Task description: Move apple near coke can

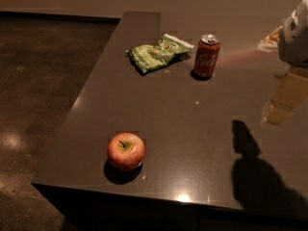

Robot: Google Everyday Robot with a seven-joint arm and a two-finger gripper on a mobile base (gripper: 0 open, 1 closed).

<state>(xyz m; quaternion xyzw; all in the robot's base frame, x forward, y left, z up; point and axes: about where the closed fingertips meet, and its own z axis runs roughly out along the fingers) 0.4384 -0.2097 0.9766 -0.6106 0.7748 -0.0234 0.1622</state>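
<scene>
In the camera view, the robot's pale grey-white tool (294, 35) hangs at the right edge, above the far right of the dark glossy table (192, 114); I cannot tell whether it is spread or pressed together. The round red apple with yellow-green patches (126, 151) sits near the table's front left corner, stem pointing up. The small red coke can with a silver top (206, 56) stands upright, well apart from the apple, just beside a crumpled green chip bag (158, 53).

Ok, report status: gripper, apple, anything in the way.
Gripper high at right edge, away from the apple. Apple near the table front edge, untouched. Coke can at back, green chip bag beside it. Nothing between apple and can.
</scene>
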